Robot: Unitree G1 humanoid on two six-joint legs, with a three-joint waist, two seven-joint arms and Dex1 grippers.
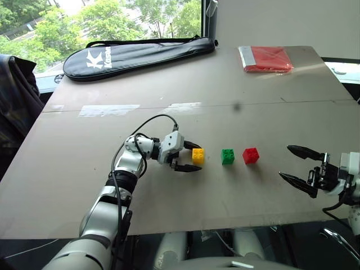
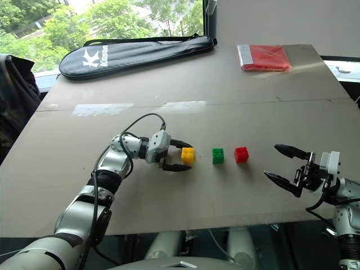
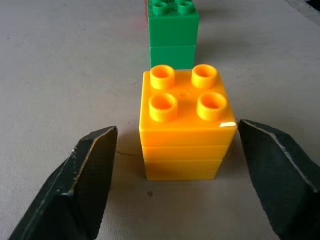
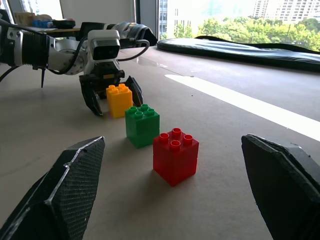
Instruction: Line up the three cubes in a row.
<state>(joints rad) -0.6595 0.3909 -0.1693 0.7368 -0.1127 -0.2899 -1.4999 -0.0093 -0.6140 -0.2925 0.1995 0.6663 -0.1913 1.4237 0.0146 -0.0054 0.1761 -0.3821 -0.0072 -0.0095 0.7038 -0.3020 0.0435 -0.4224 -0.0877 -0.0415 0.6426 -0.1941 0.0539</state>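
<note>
Left gripper (image 1: 188,156) stands wide open round the yellow cube (image 1: 198,156), holding nothing, so pull straight back w/o nudging it from the green cube (image 1: 228,156) & red cube (image 1: 251,155).

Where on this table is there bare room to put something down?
Bare: the wide stretch between the racket bag and the cubes, and the left side of the table. Crowded: the yellow, green, red row, with the open left gripper around yellow.

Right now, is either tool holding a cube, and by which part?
Nothing is held. The left tool stands open around the yellow cube, gaps on both sides; the right tool is open, apart from the cubes.
</note>
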